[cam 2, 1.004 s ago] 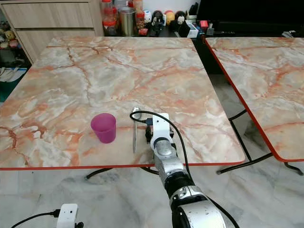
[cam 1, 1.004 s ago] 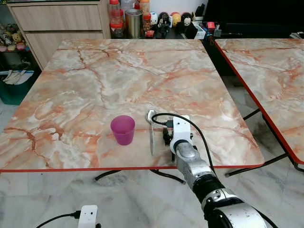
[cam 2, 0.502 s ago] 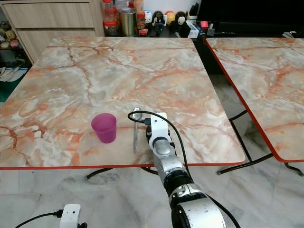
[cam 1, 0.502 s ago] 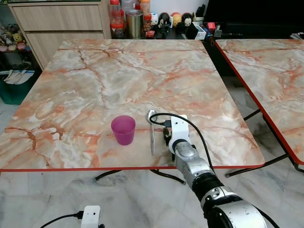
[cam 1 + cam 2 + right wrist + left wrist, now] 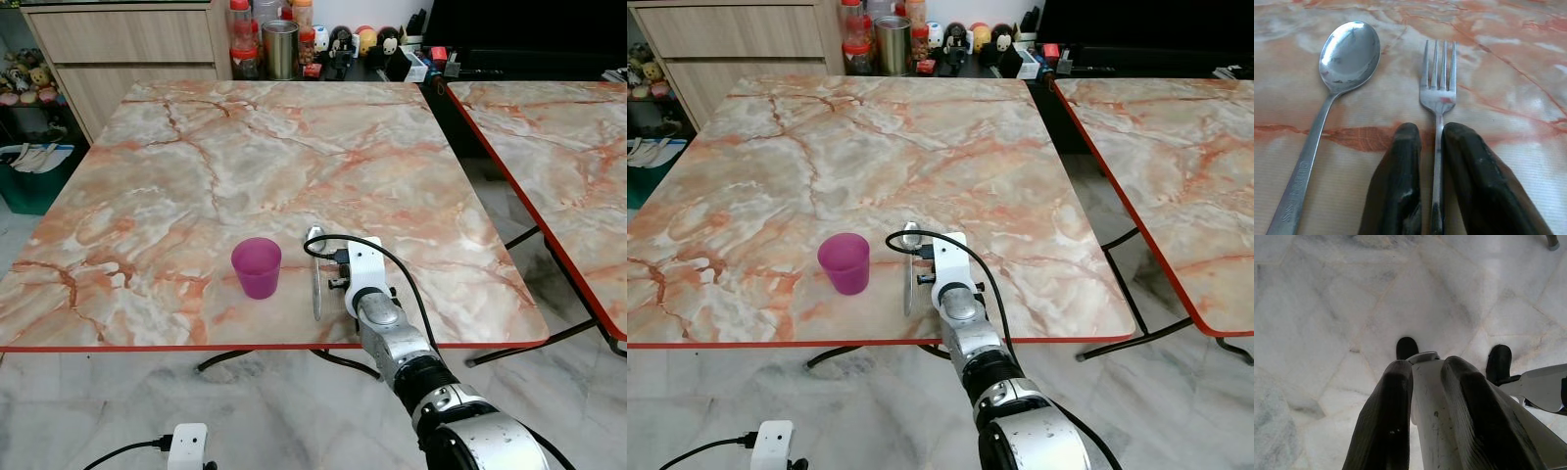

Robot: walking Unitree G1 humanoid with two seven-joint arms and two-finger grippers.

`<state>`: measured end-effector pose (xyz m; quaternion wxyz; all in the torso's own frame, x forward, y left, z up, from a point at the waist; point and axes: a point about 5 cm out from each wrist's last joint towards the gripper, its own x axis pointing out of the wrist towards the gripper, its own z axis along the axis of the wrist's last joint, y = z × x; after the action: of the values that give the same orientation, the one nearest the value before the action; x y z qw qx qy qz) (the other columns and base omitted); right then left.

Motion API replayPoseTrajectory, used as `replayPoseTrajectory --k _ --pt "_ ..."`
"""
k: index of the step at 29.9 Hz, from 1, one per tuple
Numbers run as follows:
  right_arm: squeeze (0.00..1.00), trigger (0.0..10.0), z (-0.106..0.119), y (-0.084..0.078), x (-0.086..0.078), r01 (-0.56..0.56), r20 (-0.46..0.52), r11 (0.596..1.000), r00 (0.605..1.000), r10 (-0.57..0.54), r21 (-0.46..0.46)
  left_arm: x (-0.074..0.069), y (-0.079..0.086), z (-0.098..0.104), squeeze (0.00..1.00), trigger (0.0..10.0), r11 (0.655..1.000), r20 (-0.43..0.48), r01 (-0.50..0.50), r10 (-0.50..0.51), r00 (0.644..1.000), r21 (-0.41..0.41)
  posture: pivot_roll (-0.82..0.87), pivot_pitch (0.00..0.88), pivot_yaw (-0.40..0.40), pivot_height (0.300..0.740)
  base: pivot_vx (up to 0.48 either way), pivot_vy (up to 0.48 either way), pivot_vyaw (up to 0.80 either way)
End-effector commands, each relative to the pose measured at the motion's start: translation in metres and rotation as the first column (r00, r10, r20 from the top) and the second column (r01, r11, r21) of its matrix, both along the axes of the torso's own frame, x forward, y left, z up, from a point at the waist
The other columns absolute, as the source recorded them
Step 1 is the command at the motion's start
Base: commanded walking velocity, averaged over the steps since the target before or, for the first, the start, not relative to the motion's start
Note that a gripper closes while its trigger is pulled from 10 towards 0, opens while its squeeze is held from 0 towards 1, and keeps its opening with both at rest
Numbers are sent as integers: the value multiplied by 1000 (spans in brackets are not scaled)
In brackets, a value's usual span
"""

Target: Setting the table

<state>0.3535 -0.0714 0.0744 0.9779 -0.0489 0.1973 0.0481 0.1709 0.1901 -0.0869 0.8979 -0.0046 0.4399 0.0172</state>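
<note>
A translucent purple cup [image 5: 256, 266] stands upright near the front edge of the marble table [image 5: 245, 157]. Just right of it lies a metal spoon [image 5: 313, 274], bowl pointing away from me. My right gripper [image 5: 339, 284] rests low on the table beside the spoon. In the right wrist view it [image 5: 1431, 129] is slightly open around the handle of a fork [image 5: 1438, 88]. The fork lies parallel to the spoon [image 5: 1349, 49], tines away from me. My left gripper [image 5: 1426, 364] hangs idle over the floor, its fingers [image 5: 1391, 421] close together.
A second marble table [image 5: 568, 147] stands to the right across a narrow gap. Jars and figurines [image 5: 279, 44] line a shelf behind the far edge, next to a wooden cabinet [image 5: 118, 44]. The white camera on my left gripper, with its cable [image 5: 186, 446], hangs over the tiled floor in front.
My right gripper has edged slightly left, toward the spoon. Cup and spoon have stayed put.
</note>
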Motion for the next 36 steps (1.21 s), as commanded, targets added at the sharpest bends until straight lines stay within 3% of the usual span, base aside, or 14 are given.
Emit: replayPoseTrajectory --k 1,24,25,26,27,36 --pt "0 0 -7 -7 -2 20 -45 1000 999 -21 -23 -7 -3 -4 0 10000 1000 -39 -5 4 999 -22 118 90 -55 740 0 0 0" --pt "0 0 0 -17 3 71 12 996 997 -71 -54 -5 -2 -3 0 10000 1000 -30 -7 6 1000 -18 116 97 -47 740 0 0 0" --pt "0 4039 4 -18 5 79 48 995 996 -76 -56 -5 -2 -3 0 10000 1000 -29 -7 7 1000 -16 115 96 -48 740 0 0 0" --pt "0 4039 4 -18 5 79 48 995 996 -76 -56 -5 -2 -3 0 10000 1000 -29 -7 7 1000 -16 115 96 -48 740 0 0 0" --pt "0 10000 9 -19 7 79 85 995 994 -73 -63 -5 -2 -3 0 10000 1000 -28 -8 7 1000 -14 114 97 -48 740 0 0 0" --pt "0 10000 38 -16 17 41 268 998 963 -27 -46 -4 -1 -2 0 10000 1000 -20 -18 18 1000 10 108 96 -52 740 0 0 0"
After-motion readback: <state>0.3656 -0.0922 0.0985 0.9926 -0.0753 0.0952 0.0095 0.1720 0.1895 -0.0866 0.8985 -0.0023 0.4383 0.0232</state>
